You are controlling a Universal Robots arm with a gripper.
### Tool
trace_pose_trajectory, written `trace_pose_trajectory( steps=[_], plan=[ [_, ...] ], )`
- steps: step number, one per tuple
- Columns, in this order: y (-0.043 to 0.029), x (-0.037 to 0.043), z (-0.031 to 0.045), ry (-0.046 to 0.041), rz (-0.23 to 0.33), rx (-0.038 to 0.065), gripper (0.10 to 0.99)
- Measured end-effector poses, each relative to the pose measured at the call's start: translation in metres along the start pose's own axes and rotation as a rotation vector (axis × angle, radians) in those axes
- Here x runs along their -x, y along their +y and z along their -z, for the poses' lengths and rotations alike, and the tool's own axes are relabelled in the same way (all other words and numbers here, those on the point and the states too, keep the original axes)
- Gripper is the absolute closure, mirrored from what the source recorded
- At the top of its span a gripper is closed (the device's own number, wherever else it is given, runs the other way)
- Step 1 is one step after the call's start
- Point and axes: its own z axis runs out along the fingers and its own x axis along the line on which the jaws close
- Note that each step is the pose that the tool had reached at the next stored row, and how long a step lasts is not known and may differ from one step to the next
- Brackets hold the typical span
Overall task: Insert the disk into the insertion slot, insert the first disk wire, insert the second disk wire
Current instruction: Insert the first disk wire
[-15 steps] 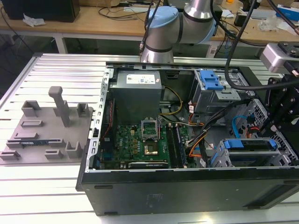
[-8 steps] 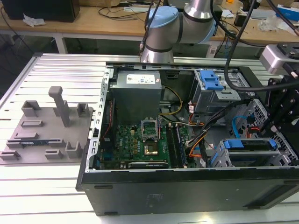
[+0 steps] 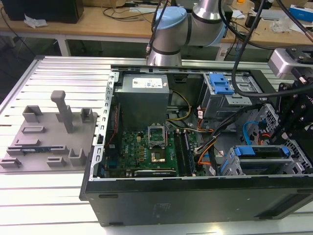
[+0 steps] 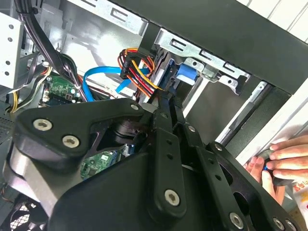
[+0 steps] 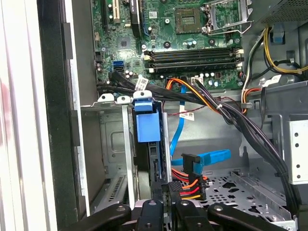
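Disk [image 3: 259,151] is sitting in the slot [image 3: 229,167] at the case's [image 3: 195,200] 4 o'clock, and our gripper [image 4: 165,101] is seemingly pinching a wire plug [image 5: 186,185].

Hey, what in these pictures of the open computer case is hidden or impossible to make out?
1. Disk label: first wrist view, the disk sits edge-on in the insertion slot.
2. Where the coloured wires end: second wrist view, the tool covers it.
3. What the hand holds: second wrist view, cut off by the picture's edge.
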Motion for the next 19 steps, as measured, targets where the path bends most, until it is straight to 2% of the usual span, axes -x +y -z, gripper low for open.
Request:
trace_pose_trajectory(
  steps=[12, 19],
  plan=[
    [-0.0001, -0.0006, -0.0016, -0.0001, -0.006, 0.000, 0.922],
    [-0.0001, 0.0001, -0.0025, 0.0001, -0.042, 0.000, 0.922]
  ],
)
